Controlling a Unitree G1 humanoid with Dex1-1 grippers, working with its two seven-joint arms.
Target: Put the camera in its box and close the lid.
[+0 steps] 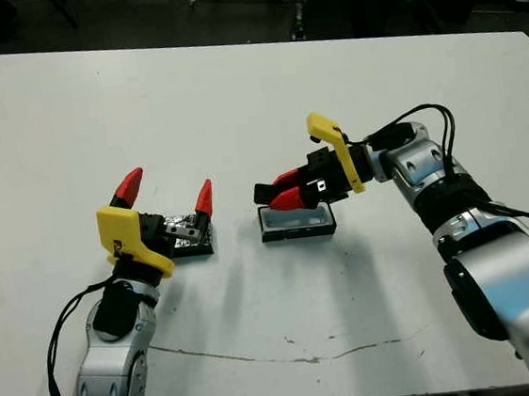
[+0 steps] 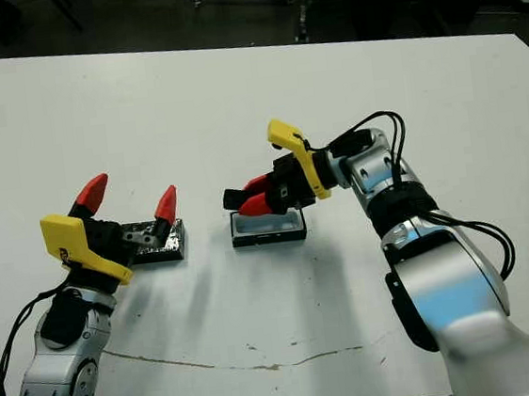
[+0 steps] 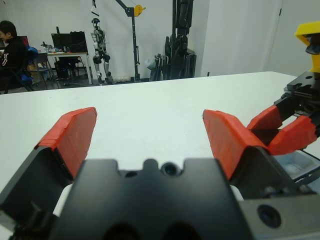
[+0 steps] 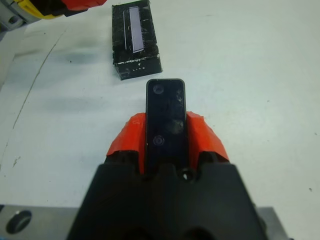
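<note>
We see a white surface (image 1: 235,97) with the box (image 1: 297,222) near its middle, white lining showing. Our right gripper (image 1: 283,190) hovers just above the box, its fingers (image 4: 206,137) clamped on the camera (image 4: 166,117). The glossy lid (image 1: 185,237) lies flat, apart from the box on its left. Our left gripper (image 1: 167,193) hangs above the lid, fingers (image 3: 72,137) spread wide, holding nothing.
</note>
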